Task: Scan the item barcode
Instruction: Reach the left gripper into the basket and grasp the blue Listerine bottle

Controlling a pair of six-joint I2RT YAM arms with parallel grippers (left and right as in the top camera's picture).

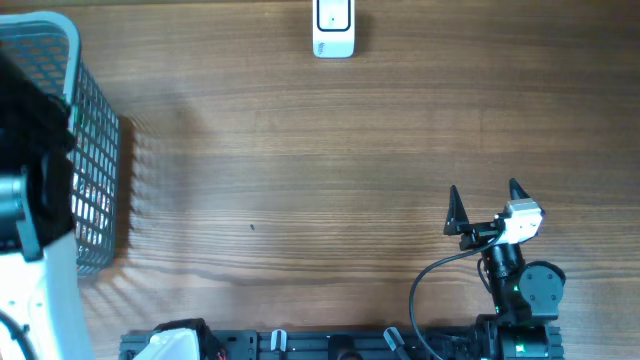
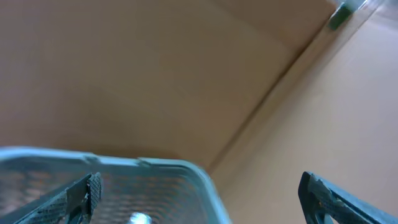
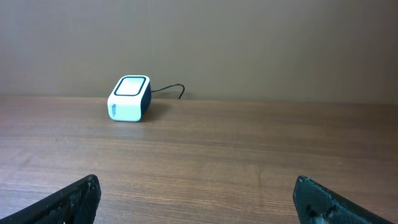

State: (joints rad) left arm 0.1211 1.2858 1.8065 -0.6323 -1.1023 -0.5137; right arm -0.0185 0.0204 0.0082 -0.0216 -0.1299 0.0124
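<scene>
Both jaws stand wide apart, empty. Item is possibly the pale glint [image 2: 139, 218] in the basket [image 2: 124, 163] below the left jaws. Too blurred to judge, but probably light: grip its narrow sides. Ahead-left of the right jaws sits the scanner [image 3: 129, 98].
</scene>
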